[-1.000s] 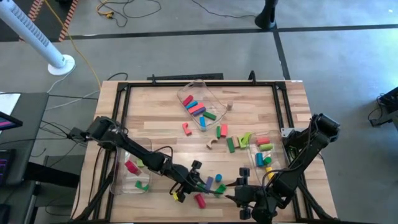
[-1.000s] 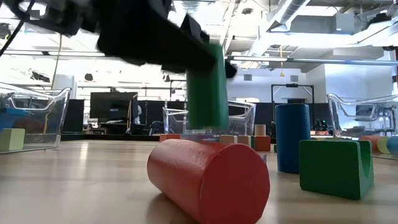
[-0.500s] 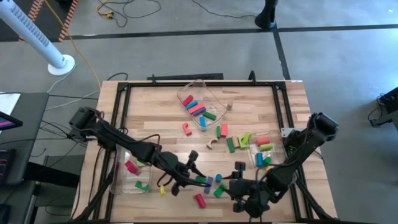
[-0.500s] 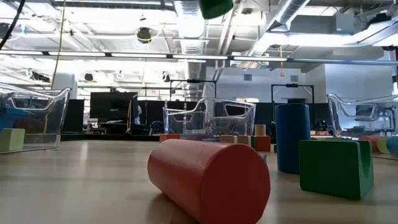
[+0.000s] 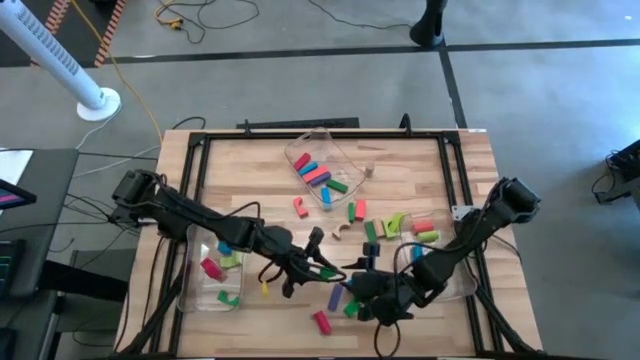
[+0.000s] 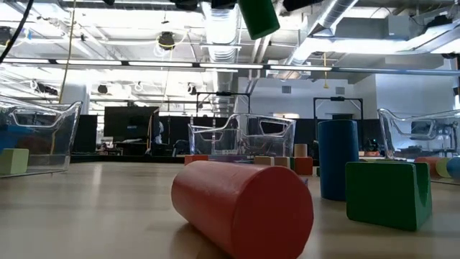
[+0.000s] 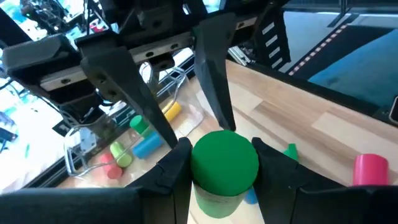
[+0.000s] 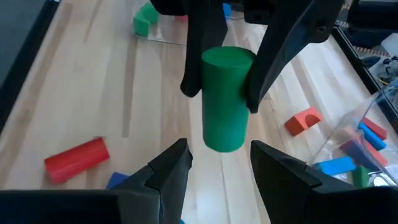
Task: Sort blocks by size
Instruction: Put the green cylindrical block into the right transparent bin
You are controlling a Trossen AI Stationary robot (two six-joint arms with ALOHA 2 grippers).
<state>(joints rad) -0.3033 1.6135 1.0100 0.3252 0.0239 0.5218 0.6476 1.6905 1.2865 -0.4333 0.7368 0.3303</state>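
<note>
while the right gripper (image 8: pixel 214 163) gapes empty alongside, the left gripper (image 7: pixel 225 163) clamps a smooth green cylinder (image 7: pixel 224 163).

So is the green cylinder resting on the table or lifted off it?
Lifted. The green cylinder hangs above the table, clamped in the left gripper; the right gripper is open beside it.

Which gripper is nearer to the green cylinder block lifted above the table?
Left. The left gripper has the green cylinder block clamped in its jaws; the right gripper sits just short of it, jaws apart and not touching.
</note>
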